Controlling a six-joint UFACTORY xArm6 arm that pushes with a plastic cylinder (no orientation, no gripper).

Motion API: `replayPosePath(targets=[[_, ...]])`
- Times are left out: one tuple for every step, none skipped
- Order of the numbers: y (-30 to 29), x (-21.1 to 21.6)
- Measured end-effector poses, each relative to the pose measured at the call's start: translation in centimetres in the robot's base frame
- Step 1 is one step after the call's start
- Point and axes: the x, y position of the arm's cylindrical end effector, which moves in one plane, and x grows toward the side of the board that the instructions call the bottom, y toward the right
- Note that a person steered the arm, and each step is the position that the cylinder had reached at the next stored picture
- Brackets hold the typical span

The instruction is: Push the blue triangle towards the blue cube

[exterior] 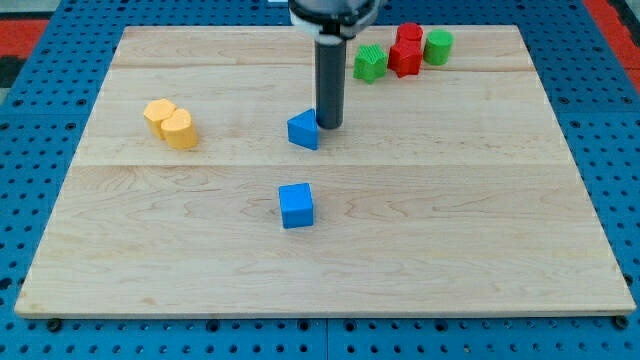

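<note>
My tip [329, 125] touches the blue triangle's [303, 130] right edge. It has no fingers and holds nothing. The blue cube [296, 206] sits below on the desk [480, 220].

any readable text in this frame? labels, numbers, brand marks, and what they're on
None: no readable text, number or sign anywhere.
Blue triangle, blue cube, yellow blocks, red blocks and green blocks: plain faces.
Wooden board and blue pegboard: unmarked.
My tip, beside the triangle on the view's right: no marking.
</note>
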Motion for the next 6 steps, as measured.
replayPosePath(targets=[[-1.0,-1.8],[-0.9,-1.7],[-0.9,-0.8],[-0.9,0.7],[-0.9,2.8],[-1.9,4.4]])
